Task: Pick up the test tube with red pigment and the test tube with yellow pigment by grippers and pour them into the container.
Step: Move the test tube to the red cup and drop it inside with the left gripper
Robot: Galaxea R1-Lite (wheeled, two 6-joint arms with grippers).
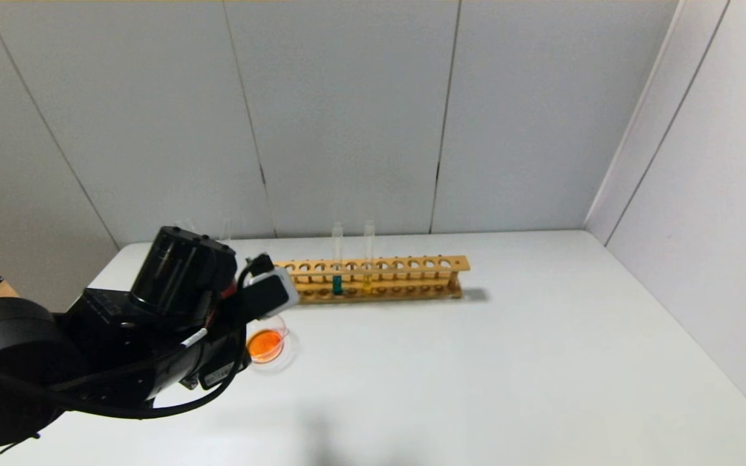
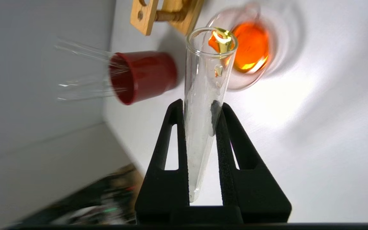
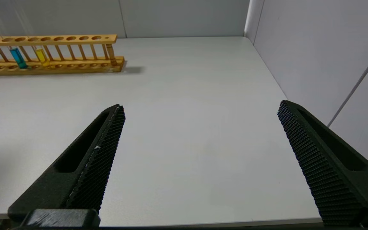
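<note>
Currently: left gripper [image 2: 200, 105] clamped on a tipped test tube with yellow pigment [image 2: 204, 105] at the container [image 2: 251, 48].
Tube mouth, with yellow drops at its lip, points over the container, which holds orange liquid and sits on the white table [image 1: 476, 375], near-left of the wooden rack [image 1: 373, 278]. Rack holds one green-liquid tube [image 1: 337, 259] and one paler yellow tube [image 1: 368, 255]. Dark red cup [image 2: 142, 76] stands beside the container. Right gripper [image 3: 200, 110]: fingers spread wide above bare table, holding nothing.

Left gripper [image 2: 200, 107] is clamped tight, arm reaching forward on the robot's left. Right gripper [image 3: 200, 110] hangs with fingers spread wide.
</note>
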